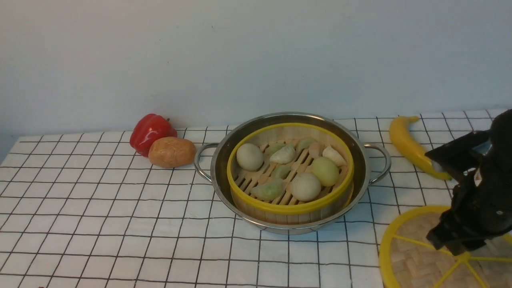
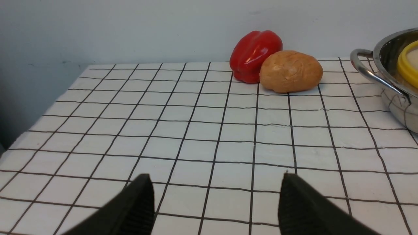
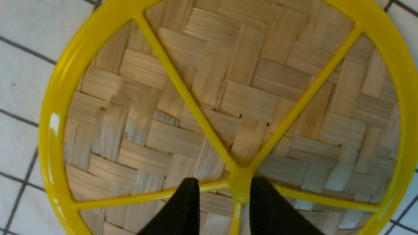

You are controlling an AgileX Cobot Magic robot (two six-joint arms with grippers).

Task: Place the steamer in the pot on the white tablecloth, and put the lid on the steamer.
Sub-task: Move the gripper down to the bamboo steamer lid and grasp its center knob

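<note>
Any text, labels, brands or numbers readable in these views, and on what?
None readable in any view. The shiny steel two-handled pot, yellow-rimmed bamboo steamer, flat woven yellow-rimmed lid, red bell pepper, brown potato and yellow banana show no markings; the white tablecloth carries only black grid lines.

One pot (image 1: 221, 168), steamer (image 1: 288, 208), lid (image 1: 412, 248), pepper (image 1: 150, 130), potato (image 1: 172, 152), banana (image 1: 404, 140); three buns (image 1: 249, 157).
</note>
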